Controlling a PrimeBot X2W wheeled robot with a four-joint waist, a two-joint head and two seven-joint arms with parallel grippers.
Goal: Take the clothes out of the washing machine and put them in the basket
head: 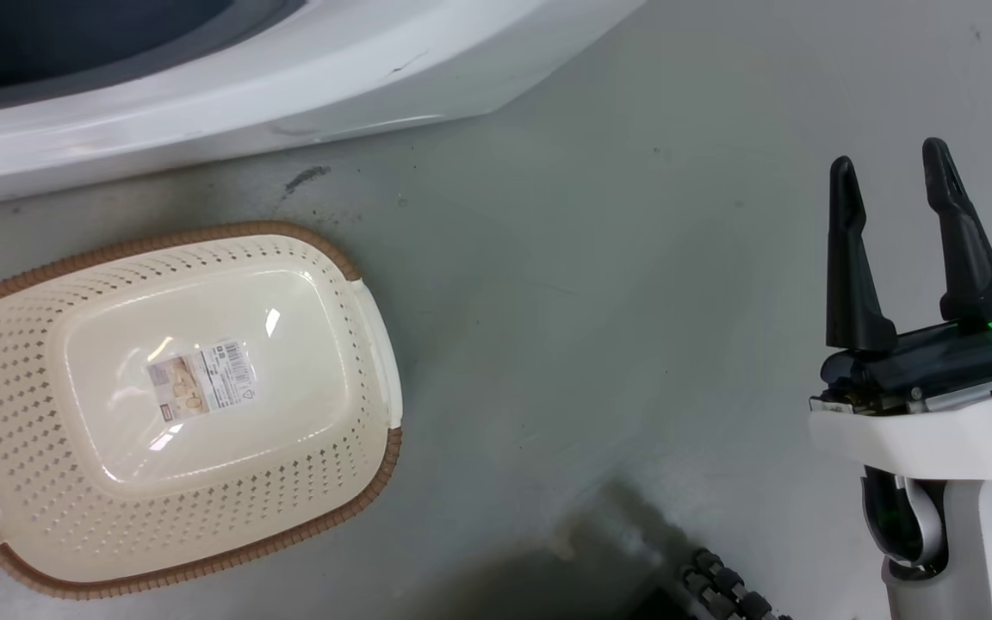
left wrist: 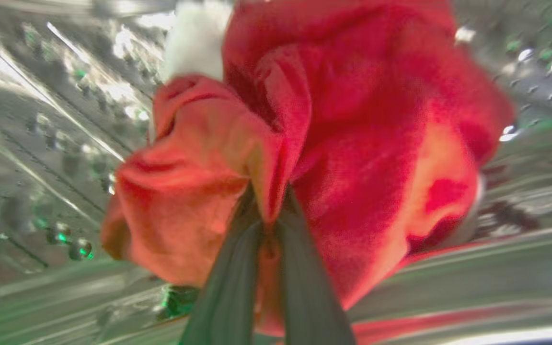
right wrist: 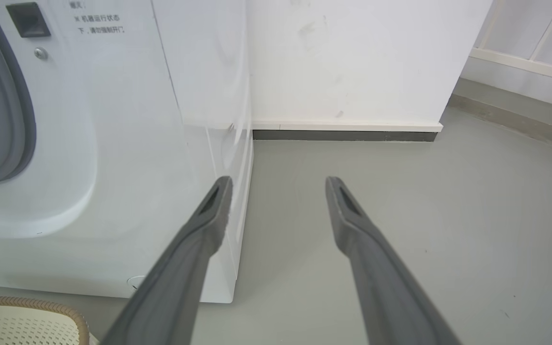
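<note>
Oval basket (head: 31, 344) open side up, long axis left-right in head view, left gripper (left wrist: 269, 225) clamped on bunched red garment (left wrist: 362, 143) inside steel drum (left wrist: 41, 143), right gripper (head: 889, 157) jaws wide apart, empty.

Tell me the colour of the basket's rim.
Brown, woven-look basket rim; the head view shows it best.

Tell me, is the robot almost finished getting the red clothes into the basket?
Not yet. Done: nothing, the basket holds no clothes. In hand: the left gripper is shut on a red garment inside the steel drum. The right gripper is open above the floor. To do: lifting that garment out and dropping it in the basket.
</note>
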